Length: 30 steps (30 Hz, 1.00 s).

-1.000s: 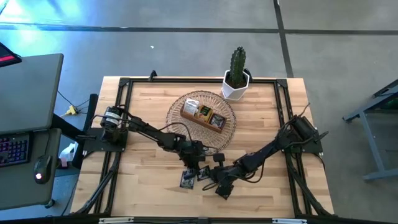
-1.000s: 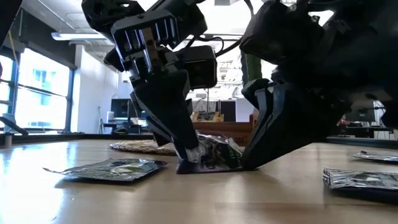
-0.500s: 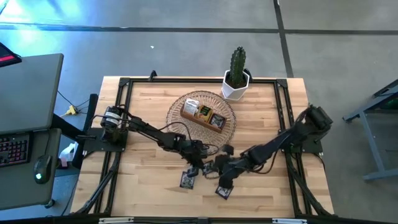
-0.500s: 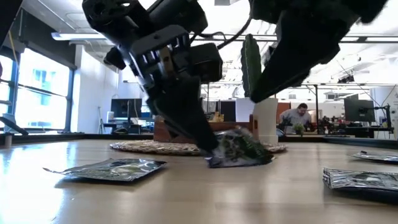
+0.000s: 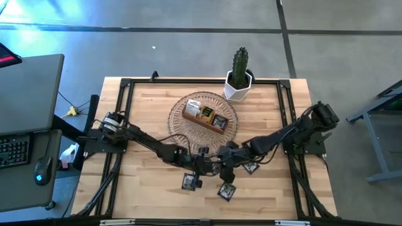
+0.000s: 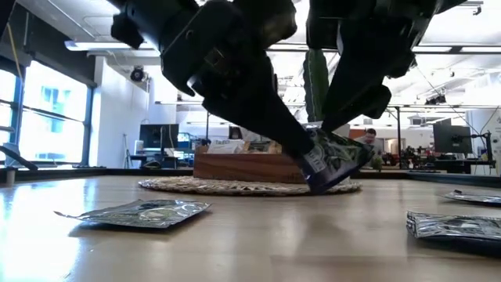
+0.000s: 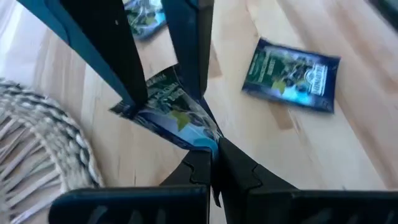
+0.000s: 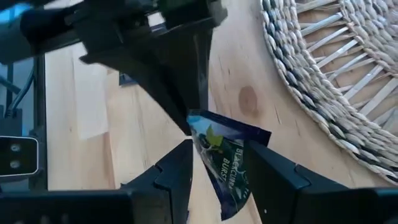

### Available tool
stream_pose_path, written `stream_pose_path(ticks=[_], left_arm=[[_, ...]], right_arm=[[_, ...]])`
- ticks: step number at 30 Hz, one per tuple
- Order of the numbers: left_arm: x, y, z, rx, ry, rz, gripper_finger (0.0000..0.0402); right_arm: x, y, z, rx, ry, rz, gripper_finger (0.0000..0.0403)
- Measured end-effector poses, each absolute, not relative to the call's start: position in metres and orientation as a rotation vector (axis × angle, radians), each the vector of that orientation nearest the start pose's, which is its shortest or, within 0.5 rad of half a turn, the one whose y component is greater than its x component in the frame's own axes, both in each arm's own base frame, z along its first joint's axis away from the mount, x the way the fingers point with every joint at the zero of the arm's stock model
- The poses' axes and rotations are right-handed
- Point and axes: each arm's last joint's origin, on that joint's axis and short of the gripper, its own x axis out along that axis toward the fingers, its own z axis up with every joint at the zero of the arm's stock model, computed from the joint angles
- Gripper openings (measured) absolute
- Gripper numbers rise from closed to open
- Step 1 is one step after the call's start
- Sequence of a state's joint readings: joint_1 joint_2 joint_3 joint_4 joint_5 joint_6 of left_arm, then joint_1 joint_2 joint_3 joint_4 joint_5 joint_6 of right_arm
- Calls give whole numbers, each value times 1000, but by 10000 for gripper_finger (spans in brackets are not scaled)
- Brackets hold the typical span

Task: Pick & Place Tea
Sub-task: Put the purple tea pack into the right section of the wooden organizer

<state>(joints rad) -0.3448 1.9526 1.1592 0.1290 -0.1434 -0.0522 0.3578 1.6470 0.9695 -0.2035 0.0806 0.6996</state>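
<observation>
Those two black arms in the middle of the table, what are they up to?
They are handling tea packets. The left pincer is shut on one dark green packet, held just above the wooden table, near the wicker basket. The right pincer stands open around the same packet, fingers on either side. A few more packets lie flat on the table, and the wooden box on the basket already holds some.
</observation>
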Motion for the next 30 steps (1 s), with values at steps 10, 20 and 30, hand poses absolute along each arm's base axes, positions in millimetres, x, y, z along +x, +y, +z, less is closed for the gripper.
stream_pose_path(ticks=[10, 20, 30], left_arm=[[377, -150, 161, 117, 816, -74, 2], [384, -156, 176, 139, 767, -65, 1], [391, -154, 189, 195, 719, 9, 5]], right_arm=[[309, 112, 188, 461, 916, -34, 140], [309, 110, 189, 410, 921, 2, 140], [309, 111, 189, 391, 929, 40, 101]])
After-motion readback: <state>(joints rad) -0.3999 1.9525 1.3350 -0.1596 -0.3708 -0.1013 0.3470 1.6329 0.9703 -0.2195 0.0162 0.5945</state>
